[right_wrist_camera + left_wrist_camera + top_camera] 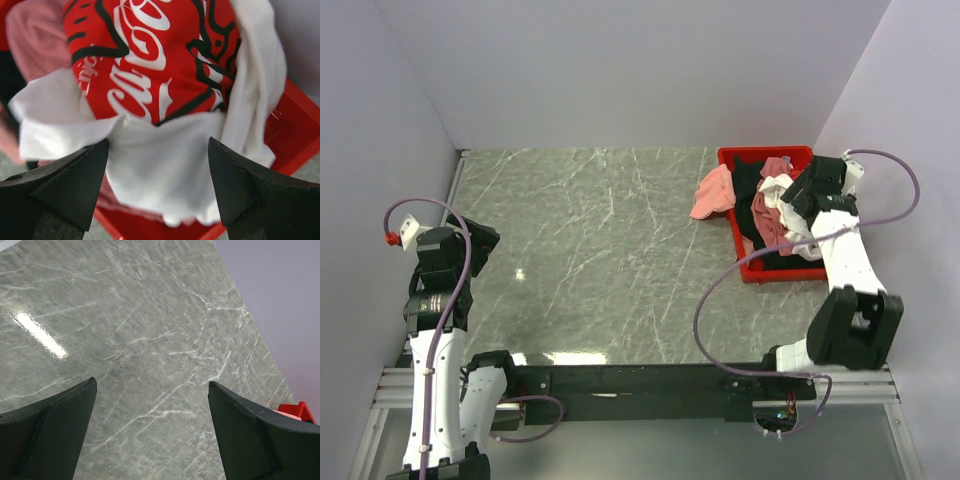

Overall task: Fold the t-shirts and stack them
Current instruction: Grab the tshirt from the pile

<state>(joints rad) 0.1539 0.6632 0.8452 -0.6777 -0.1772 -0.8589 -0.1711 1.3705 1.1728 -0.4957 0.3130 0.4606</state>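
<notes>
1. Nearest me, the left gripper hangs over the bare grey-green marble table. Its jaws are wide apart with nothing between them, well apart from any cloth.
2. Further out on the right side, the right gripper is poised over the red plastic bin, jaws spread and gripping nothing.
3. Straight beyond its fingertips lies the crumpled white t-shirt with the red-and-white printed graphic, on top of the heap in the bin. A white fold runs across from one finger to the other. I see no clear long axis and cannot tell whether the tips touch cloth.
4. I judge the right arm far nearer, so this pick is its job: straight ahead, then pinch.
5. Past that, a light pink tee drapes over the bin's left rim, with a dusty rose tee and a black tee inside.
</notes>
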